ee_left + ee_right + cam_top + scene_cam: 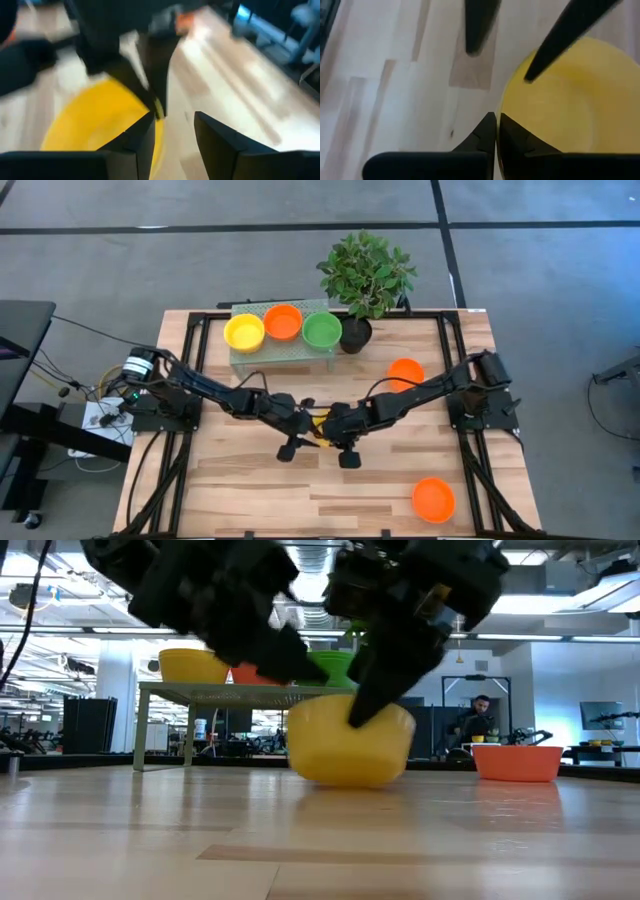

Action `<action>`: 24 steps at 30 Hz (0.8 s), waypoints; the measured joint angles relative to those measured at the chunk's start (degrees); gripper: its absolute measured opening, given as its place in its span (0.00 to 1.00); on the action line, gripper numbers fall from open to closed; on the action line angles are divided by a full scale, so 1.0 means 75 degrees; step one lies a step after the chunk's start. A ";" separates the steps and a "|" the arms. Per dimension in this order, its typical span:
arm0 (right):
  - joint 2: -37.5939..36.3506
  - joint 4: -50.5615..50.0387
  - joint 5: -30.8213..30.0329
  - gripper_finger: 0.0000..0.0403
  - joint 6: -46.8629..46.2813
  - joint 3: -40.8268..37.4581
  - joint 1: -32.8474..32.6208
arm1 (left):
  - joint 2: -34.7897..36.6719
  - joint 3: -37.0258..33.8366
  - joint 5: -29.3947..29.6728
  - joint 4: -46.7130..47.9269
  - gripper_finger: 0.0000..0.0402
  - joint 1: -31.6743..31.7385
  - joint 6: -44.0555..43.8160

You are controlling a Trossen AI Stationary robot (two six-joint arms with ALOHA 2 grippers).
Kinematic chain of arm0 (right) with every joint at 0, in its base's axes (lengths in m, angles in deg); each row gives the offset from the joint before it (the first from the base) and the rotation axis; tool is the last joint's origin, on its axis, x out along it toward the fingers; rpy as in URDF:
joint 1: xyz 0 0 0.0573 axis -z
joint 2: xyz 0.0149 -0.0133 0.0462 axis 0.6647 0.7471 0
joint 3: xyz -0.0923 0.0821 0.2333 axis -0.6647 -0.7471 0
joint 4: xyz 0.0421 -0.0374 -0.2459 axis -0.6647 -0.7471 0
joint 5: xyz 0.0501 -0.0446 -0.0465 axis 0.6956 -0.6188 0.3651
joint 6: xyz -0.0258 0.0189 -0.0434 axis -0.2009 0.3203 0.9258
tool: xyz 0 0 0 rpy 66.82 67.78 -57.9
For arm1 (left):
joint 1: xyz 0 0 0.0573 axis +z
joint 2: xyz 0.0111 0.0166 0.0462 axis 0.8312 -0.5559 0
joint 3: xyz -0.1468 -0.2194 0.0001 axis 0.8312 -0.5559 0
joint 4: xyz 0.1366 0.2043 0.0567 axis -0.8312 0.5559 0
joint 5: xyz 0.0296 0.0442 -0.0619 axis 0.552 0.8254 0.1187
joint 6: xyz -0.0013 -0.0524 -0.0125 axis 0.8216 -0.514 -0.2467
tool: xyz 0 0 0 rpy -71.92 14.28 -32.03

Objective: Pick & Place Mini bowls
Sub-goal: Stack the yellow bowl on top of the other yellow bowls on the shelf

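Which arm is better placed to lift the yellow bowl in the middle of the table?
Right, probably. The right gripper already looks closed on the rim of the yellow bowl, while the left gripper is open, with one finger on either side of the rim.

The wooden table [250, 480] bears a yellow bowl [350, 745], two orange bowls [433, 498], a riser [283, 352] and a plant pot [354, 335].

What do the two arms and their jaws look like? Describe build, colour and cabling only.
Both arms are matte black and jointed. The left arm has a silver ring at its base and loose cables trailing off the table's edge. The right arm is plain black. The left gripper and right gripper each have two flat, dark, tapered jaws.
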 joint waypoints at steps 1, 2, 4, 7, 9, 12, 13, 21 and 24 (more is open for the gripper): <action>0.0021 0.0027 -0.0001 0.02 0.0081 0.0045 -0.0007 | -0.0075 -0.0009 0.0001 0.0080 0.34 -0.0032 -0.0001; 0.0011 -0.0011 0.0003 0.01 0.0134 0.0046 -0.0019 | -0.0178 -0.0009 0.0013 0.0037 0.33 -0.0041 0.0001; 0.0006 0.0085 0.0001 0.01 0.0152 0.0057 -0.0037 | -0.0262 -0.0019 0.0169 0.0154 0.32 -0.0059 -0.0014; -0.0091 -0.0022 0.0002 0.01 0.0151 0.0057 -0.0094 | -0.0386 -0.0033 0.0529 0.0124 0.31 -0.0082 -0.0110; -0.0096 0.0066 0.0001 0.02 0.0155 0.0057 -0.0108 | -0.0364 -0.0065 0.0637 0.0131 0.29 -0.0079 -0.0111; -0.0096 0.0072 -0.0035 0.01 0.0172 0.0054 -0.0143 | -0.0337 -0.0091 0.0700 0.0136 0.26 -0.0059 -0.0108; -0.0096 0.0075 -0.0050 0.02 0.0172 0.0054 -0.0138 | -0.0318 -0.0095 0.0689 0.0147 0.24 -0.0059 -0.0097; -0.0099 0.0303 -0.0132 0.07 0.0201 0.0057 -0.0137 | -0.0318 -0.0106 0.0667 0.0181 0.02 -0.0220 0.0096; -0.0111 0.0432 -0.0362 0.10 0.0397 0.0060 -0.0142 | -0.0318 -0.0100 0.0826 0.0139 0.02 -0.0353 0.0057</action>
